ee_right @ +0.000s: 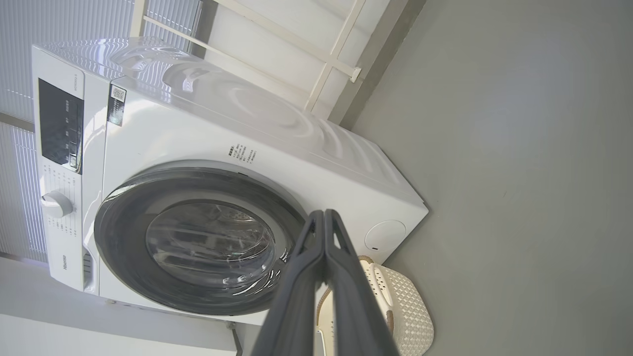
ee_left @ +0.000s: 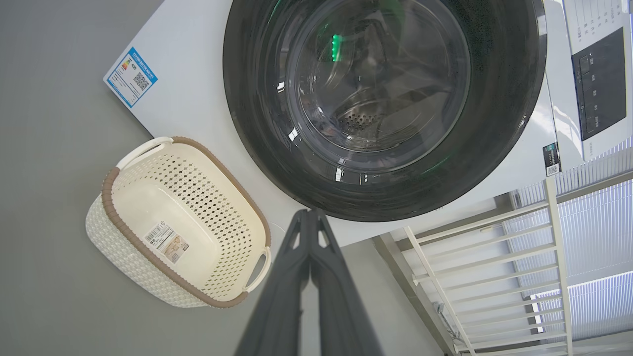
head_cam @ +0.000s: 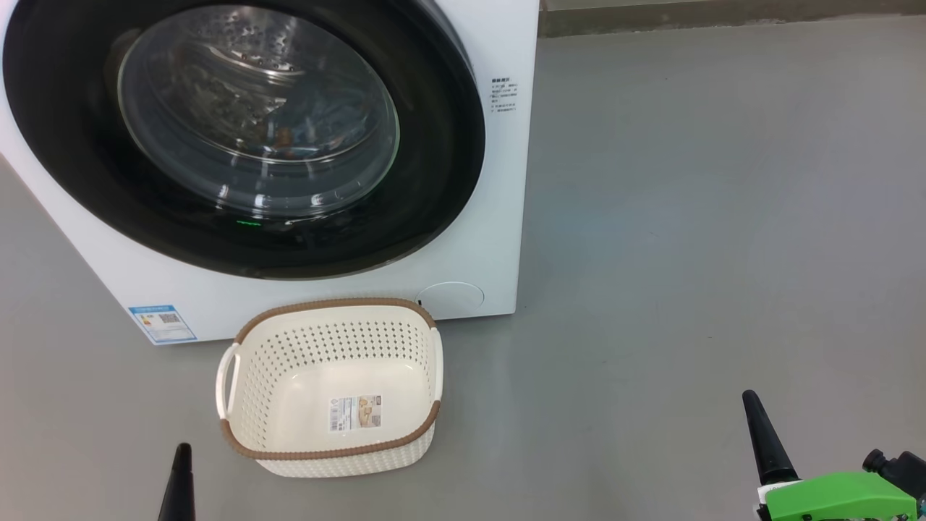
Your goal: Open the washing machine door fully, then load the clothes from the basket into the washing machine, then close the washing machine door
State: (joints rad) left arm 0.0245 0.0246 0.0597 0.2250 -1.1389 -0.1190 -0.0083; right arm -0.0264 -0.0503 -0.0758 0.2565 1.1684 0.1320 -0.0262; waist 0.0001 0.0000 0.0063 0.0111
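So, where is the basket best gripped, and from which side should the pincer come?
I would grip the white loop handle at the left end of the basket, coming from above on that side, nearest the left pincer. The handle stands off the wall, leaving a gap for one finger, and the basket sits upright.

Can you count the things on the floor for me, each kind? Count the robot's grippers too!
Washing machine: 1
Basket: 1
Grippers, left gripper and right gripper: 2
Total: 4
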